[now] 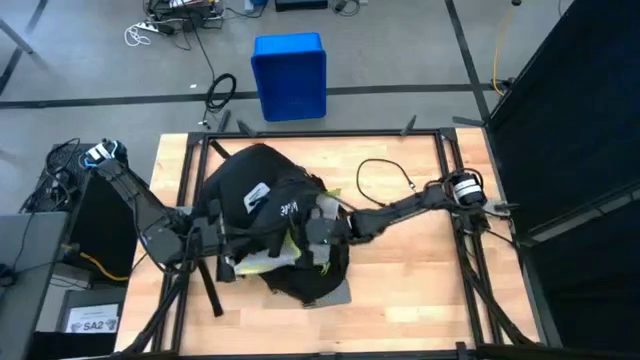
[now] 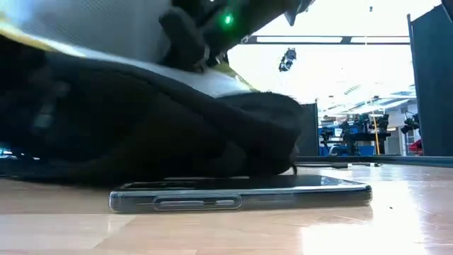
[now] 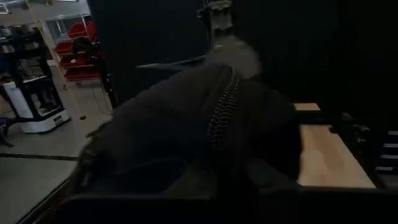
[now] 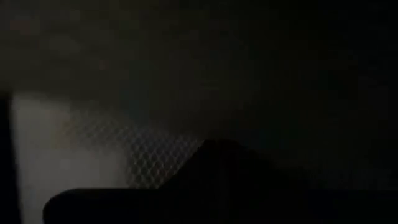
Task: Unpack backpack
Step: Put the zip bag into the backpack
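The black backpack (image 1: 265, 215) lies on the wooden table (image 1: 420, 270), its white label (image 1: 256, 195) up and its yellow-green lining (image 1: 262, 262) showing at the open mouth. My left gripper (image 1: 228, 252) is at the mouth's left side, shut on the fabric. My right gripper (image 1: 318, 238) reaches into the mouth from the right, and its wrist view shows only the dark inside and mesh lining (image 4: 143, 155). The backpack's near edge rests on a flat dark phone (image 2: 241, 193). My left gripper holds the backpack's black fabric at the zipper edge (image 3: 214, 134) of the mouth, coming level from the table's left. The bunched fabric covers the fingers, so the kind of hold does not show. The fabric rises in front of the gripper while the backpack's body lies on the table.
A blue plastic box (image 1: 290, 75) stands on the floor beyond the table's far edge. A thin black cable (image 1: 385, 172) loops over the table right of the backpack. Black frame bars (image 1: 195, 200) run along the table's edges. Bare wood shows at the near right.
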Controlling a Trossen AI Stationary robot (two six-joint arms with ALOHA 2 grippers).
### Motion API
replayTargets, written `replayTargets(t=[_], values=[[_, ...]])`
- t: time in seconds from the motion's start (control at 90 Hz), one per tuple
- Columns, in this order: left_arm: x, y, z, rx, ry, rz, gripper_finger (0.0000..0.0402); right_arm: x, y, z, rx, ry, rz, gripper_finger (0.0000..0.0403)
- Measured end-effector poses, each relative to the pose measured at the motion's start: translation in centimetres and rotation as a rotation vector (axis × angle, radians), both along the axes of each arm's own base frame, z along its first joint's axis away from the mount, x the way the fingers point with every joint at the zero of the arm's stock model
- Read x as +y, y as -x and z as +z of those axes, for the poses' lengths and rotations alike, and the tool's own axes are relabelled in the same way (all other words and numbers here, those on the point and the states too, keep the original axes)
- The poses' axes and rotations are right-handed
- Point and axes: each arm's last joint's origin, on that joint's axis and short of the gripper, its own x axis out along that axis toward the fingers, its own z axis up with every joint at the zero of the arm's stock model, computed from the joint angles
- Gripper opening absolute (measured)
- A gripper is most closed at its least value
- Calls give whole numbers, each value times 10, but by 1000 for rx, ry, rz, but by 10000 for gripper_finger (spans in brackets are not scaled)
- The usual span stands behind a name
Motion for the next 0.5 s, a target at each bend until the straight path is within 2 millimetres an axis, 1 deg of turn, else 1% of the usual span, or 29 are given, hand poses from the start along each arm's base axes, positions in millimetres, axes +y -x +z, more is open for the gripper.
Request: replayTargets(t=[0.089,0.167,0.367,0.5], values=[[-1,0,0,-2,-1,-26,0,-15,-1,-2,8,-47,-51,3],[-2,0,1,-4,-16,-65,0,-22,-1,-2,3,-65,-74,2],[-5,-1,5,-32,-11,-159,0,-29,0,-4,16,-98,-120,1],[-7,-1,7,-49,2,-253,0,-34,2,-7,37,-70,-192,1]])
